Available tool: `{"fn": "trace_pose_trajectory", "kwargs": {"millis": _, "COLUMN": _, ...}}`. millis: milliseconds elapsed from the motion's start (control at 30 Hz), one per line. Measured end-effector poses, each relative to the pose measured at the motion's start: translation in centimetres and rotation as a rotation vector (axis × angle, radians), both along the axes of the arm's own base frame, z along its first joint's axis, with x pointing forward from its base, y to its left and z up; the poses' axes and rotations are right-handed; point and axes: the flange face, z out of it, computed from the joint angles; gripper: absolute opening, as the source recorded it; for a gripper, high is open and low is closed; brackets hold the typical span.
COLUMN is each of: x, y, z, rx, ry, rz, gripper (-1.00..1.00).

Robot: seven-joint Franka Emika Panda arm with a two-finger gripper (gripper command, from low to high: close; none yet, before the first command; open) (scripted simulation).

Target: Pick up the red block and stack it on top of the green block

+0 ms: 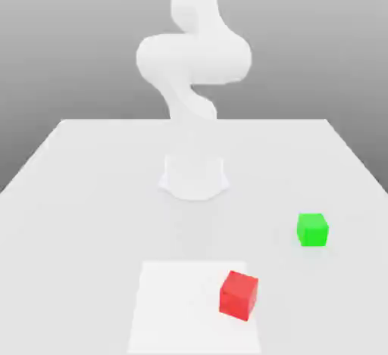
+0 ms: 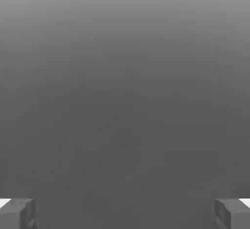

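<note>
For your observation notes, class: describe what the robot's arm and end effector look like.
The arm is plain white, built of thick rounded segments, rising from a round white base. No cables or markings show. The end effector has two blocky grey fingertips with pale upper edges.

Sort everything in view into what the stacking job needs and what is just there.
Needed for the job:
- red block
- green block
- claw, jaws wide apart with nothing between them

Just there:
- white table
- paler square patch under the red block
</note>
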Motion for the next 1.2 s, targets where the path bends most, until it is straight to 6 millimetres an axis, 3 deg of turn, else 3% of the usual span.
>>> {"fn": "trace_pose_trajectory", "kwargs": {"millis": 167, "x": 5.3, "y": 1.8, "z": -10.6, "rx": -0.115, "ry": 0.162, "rz": 0.211, "gripper": 0.00}}
{"fn": "trace_pose_trajectory", "kwargs": {"millis": 333, "x": 7.6, "y": 3.8, "z": -21.5, "rx": -0.214, "ry": 0.312, "rz": 0.429, "gripper": 0.00}}
{"fn": "trace_pose_trajectory", "kwargs": {"millis": 500, "x": 7.2, "y": 5.6, "z": -32.3, "rx": -0.299, "ry": 0.456, "rz": 0.659, "gripper": 0.00}}
{"fn": "trace_pose_trajectory", "kwargs": {"millis": 700, "x": 3.6, "y": 7.0, "z": -44.0, "rx": -0.382, "ry": 0.617, "rz": 0.943, "gripper": 0.00}}
{"fn": "trace_pose_trajectory", "kwargs": {"millis": 900, "x": 3.0, "y": 6.9, "z": -51.2, "rx": -0.390, "ry": 0.639, "rz": 0.978, "gripper": 0.00}}
{"fn": "trace_pose_trajectory", "kwargs": {"millis": 933, "x": 3.0, "y": 6.9, "z": -51.8, "rx": -0.390, "ry": 0.640, "rz": 0.979, "gripper": -1.00}}
{"fn": "trace_pose_trajectory", "kwargs": {"millis": 1133, "x": 2.9, "y": 6.9, "z": -52.1, "rx": -0.389, "ry": 0.642, "rz": 0.979, "gripper": -1.00}}
{"fn": "trace_pose_trajectory", "kwargs": {"millis": 1200, "x": 3.0, "y": 6.9, "z": -50.9, "rx": -0.389, "ry": 0.641, "rz": 0.979, "gripper": -1.00}}
